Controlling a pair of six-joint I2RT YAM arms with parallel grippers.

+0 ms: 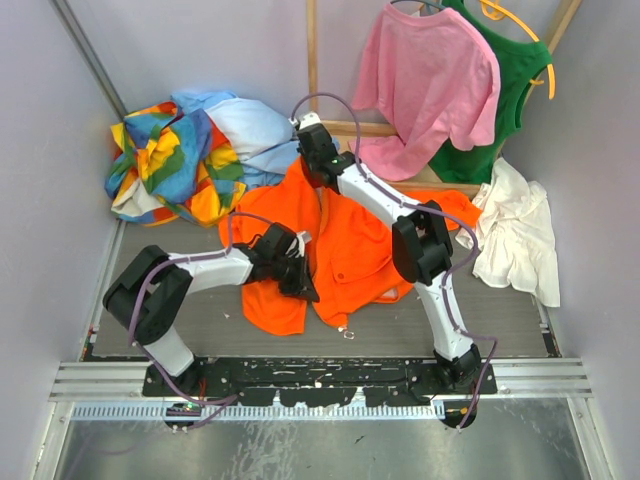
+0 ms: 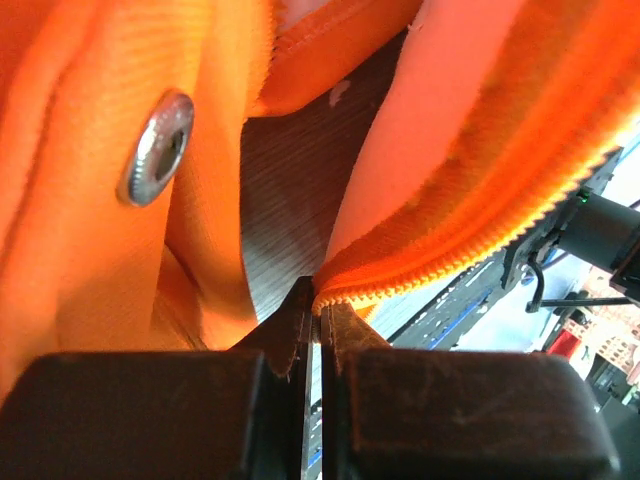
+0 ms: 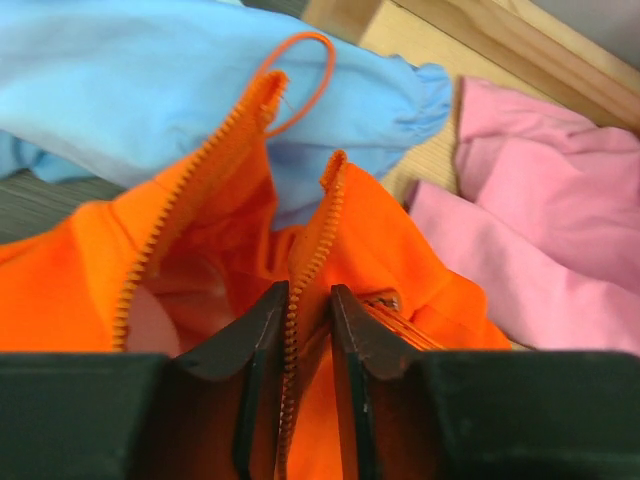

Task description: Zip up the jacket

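Note:
The bright orange jacket (image 1: 350,250) lies open on the grey table, between the two arms. My left gripper (image 1: 300,282) is at the jacket's lower left front. In the left wrist view it (image 2: 318,322) is shut on the toothed zipper edge (image 2: 470,250), with a metal snap (image 2: 157,148) on the fabric to the left. My right gripper (image 1: 312,172) is at the jacket's collar end. In the right wrist view it (image 3: 310,305) is slightly open around one zipper edge (image 3: 318,235). The other zipper edge (image 3: 195,190) stands apart to the left, beside an orange hanging loop (image 3: 305,80).
A multicoloured patchwork garment (image 1: 170,160) and a light blue garment (image 1: 250,125) lie at the back left. A pink T-shirt (image 1: 425,85) and a green top (image 1: 505,90) hang at the back right on a wooden rack. A white cloth (image 1: 518,230) lies on the right.

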